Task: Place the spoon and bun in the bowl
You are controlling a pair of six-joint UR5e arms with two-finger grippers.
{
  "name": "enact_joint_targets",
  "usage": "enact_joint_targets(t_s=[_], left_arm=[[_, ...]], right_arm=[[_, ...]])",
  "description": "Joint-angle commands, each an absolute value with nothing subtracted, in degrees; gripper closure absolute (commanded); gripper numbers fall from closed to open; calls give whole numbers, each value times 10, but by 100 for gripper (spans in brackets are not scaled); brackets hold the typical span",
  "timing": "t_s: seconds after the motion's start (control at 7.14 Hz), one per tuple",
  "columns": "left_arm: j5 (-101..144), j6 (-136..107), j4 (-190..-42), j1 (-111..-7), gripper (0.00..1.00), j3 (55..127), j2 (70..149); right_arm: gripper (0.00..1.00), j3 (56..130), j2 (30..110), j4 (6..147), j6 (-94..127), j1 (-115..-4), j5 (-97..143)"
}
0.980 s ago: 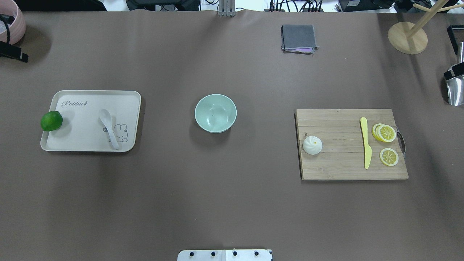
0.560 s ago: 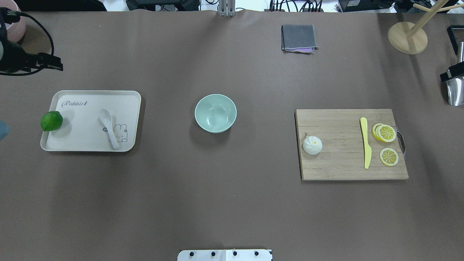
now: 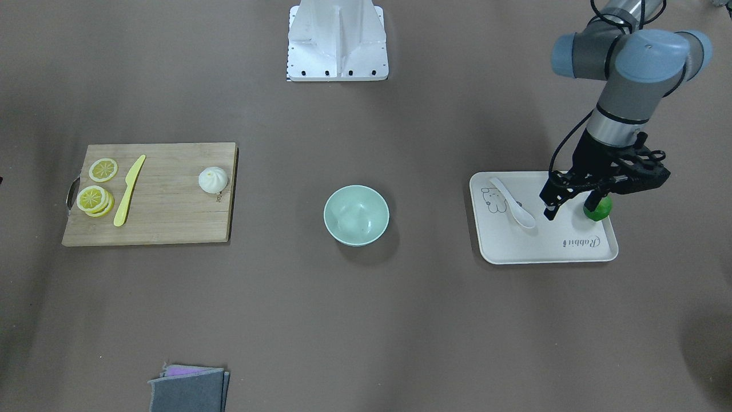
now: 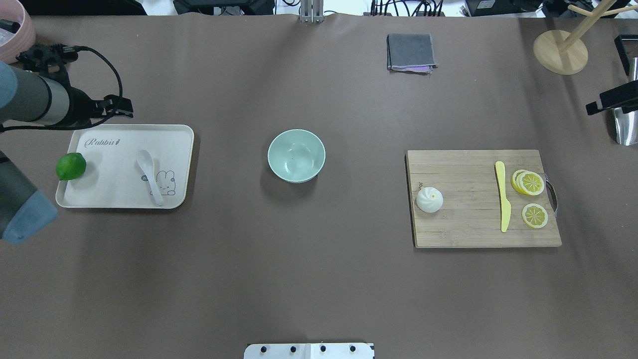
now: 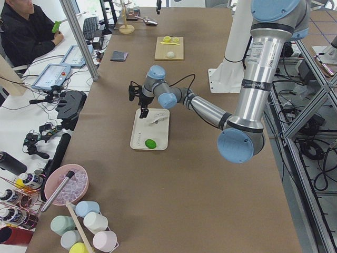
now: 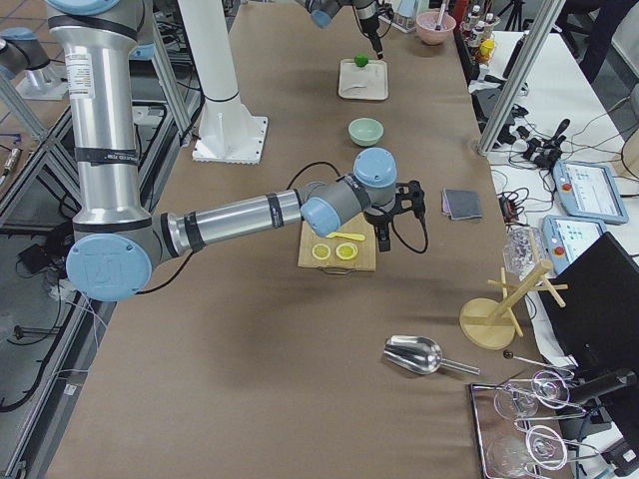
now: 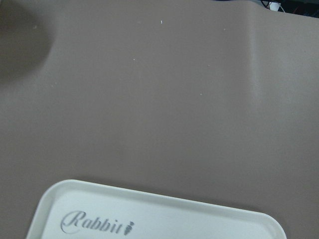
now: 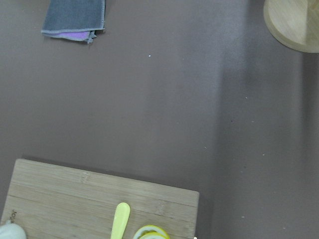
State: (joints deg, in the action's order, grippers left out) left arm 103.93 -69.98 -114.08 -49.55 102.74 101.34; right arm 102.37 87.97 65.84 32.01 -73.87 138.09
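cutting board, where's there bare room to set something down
The widest bare wood on the cutting board lies between the bun and the yellow knife. The handle end is crowded: knife and lemon slices sit close together.

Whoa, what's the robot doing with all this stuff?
It's meant to put the spoon and the bun into the green bowl. Its left pincer hangs open above the tray that holds the spoon and a lime. The bun sits on the cutting board, and the bowl is empty. The right pincer is near the board; I can't tell if it's open.
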Motion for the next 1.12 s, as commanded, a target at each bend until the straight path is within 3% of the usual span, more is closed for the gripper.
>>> enact_joint_targets(t_s=[0.0, 0.98], left_arm=[[990, -757, -1119, -448, 2, 1027, 1026], [917, -812, -1112, -345, 3, 1013, 1022]], right_arm=[[0, 1026, 880, 593, 423, -680, 1345], [0, 1036, 872, 593, 426, -618, 1318]])
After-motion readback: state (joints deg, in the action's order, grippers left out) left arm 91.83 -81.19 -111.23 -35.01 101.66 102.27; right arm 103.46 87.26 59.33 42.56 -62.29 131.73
